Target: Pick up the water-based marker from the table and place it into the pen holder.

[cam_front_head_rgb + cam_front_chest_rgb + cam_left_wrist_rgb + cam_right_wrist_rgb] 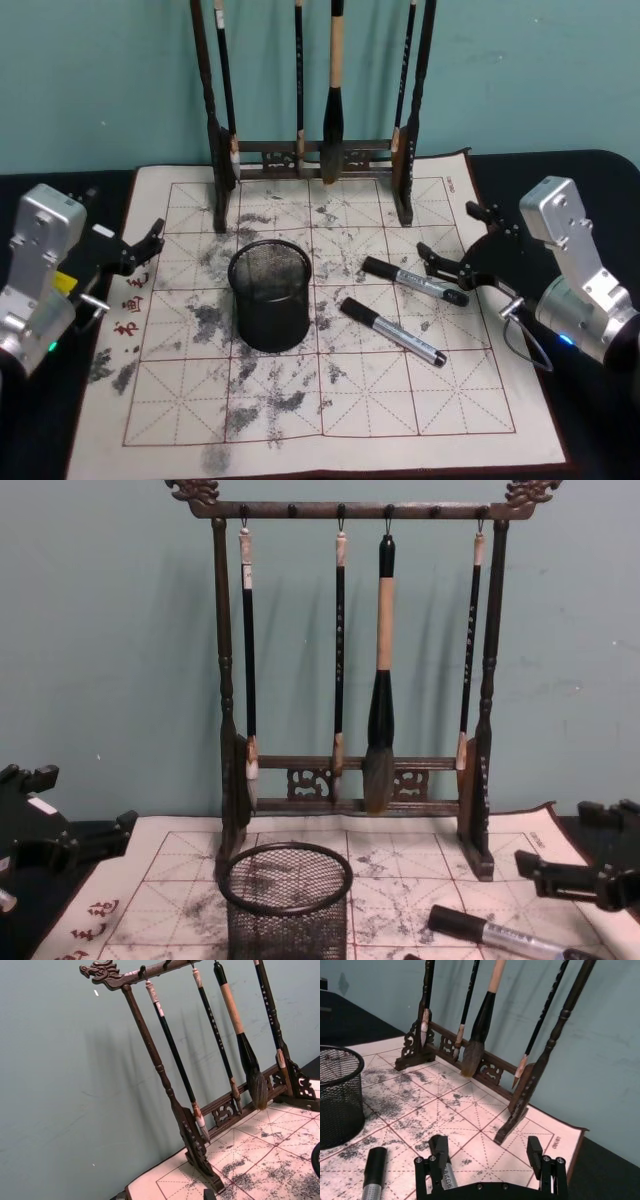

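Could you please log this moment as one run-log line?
right gripper: open, by rear marker | front marker: lying on felt mat | pen holder: empty | left gripper: open, idle at mat's left

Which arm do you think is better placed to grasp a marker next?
Probably the right. The right gripper stands open at the end of a silver-grey, black-capped marker; the left gripper sits across the black wire-mesh pen holder, farther away.

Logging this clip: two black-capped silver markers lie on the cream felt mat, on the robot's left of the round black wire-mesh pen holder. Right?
No. In the head view the two black-capped silver markers lie on the cream felt mat, on the robot's right of the round black wire-mesh pen holder.
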